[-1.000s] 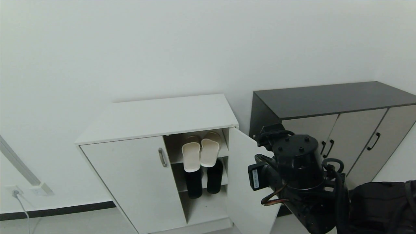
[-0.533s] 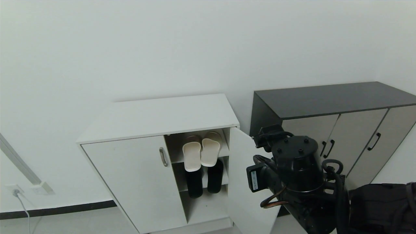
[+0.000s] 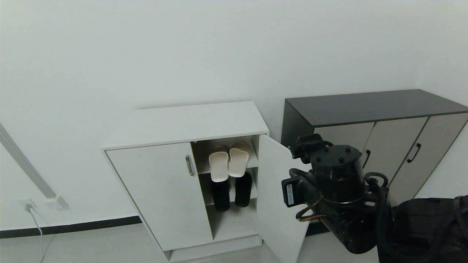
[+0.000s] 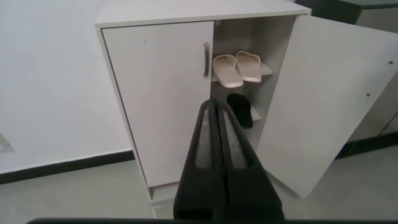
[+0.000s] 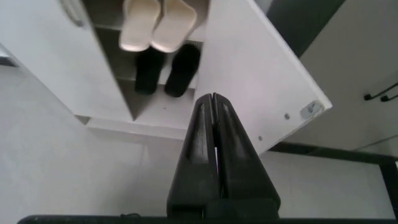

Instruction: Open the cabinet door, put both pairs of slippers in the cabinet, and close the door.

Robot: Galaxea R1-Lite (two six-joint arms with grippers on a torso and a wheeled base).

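Both pairs sit in the cabinet, cream slippers high, black slippers at 6 o'clock beneath them; the door hangs open at 3 o'clock, left gripper and right gripper clenched empty, so likely only closing remains.

the head camera pulls back a little: the white cabinet now sits smaller and higher in view, with more floor showing beneath it.

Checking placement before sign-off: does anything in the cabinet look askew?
Both pairs jut out past the shelf edges: white slippers on the upper shelf, black slippers on the one below. They might catch the open door when it closes.
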